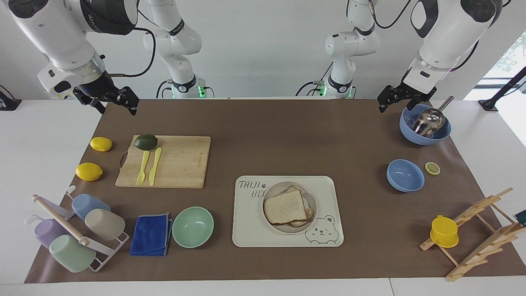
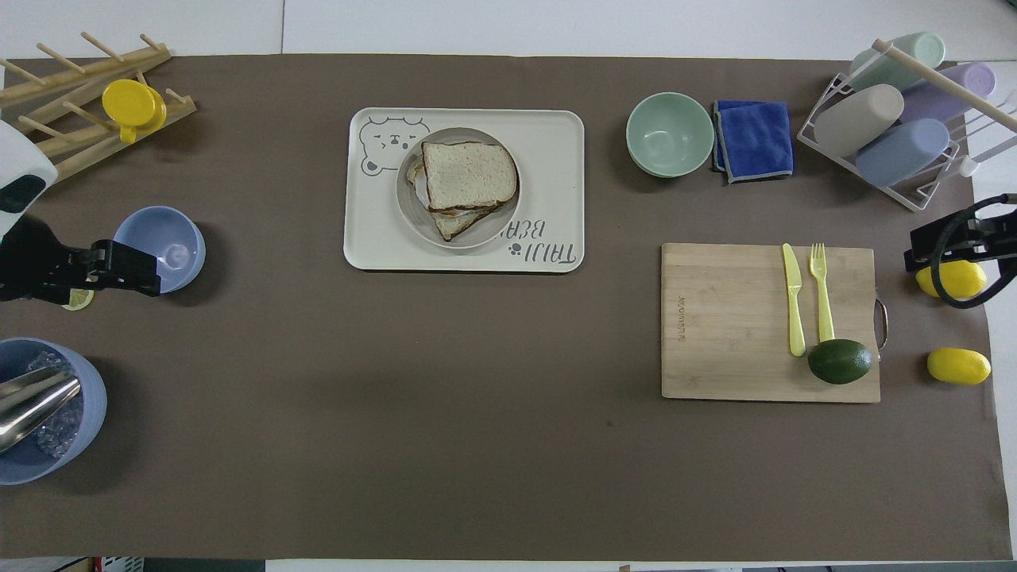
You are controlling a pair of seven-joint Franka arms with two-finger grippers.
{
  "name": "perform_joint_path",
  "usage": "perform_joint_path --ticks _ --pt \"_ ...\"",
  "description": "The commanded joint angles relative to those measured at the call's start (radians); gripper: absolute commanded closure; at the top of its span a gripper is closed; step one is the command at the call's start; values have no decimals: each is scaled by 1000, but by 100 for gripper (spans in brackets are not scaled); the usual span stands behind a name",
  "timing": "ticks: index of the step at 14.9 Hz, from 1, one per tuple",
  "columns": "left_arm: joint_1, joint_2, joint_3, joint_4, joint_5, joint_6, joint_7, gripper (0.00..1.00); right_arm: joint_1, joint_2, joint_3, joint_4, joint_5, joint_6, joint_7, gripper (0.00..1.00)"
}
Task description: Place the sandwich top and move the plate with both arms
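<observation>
Facing view shows us the sandwich top (image 1: 285, 206) already on the plate (image 1: 311, 196), apparently stacked, while the left gripper (image 1: 400, 97) at 2 o'clock and the right gripper (image 1: 110, 100) at 10 o'clock hang open and empty, so we judge the 2-arm plate move undone.

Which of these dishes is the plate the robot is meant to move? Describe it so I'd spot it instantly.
Find the big cream tray with a bear drawing, in the middle of the brown mat. The plate sits on it, round and beige-white, holding a sandwich topped by a speckled bread slice. Unlike the mint green bowl beside the tray, it is shallow and holds food.
</observation>
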Motion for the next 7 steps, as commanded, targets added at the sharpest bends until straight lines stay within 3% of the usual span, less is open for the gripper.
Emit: perform_joint_path --ticks 1,4,7 --pt "-14 -6 9 -5 15 45 15 0 -6 -4 2 7 14 -12 -30 0" --pt "-14 45 9 103 13 -47 15 0 -6 -4 2 7 14 -12 -30 0" --pt "-36 41 33 98 4 -90 6 0 -6 -4 2 7 14 -12 -30 0"
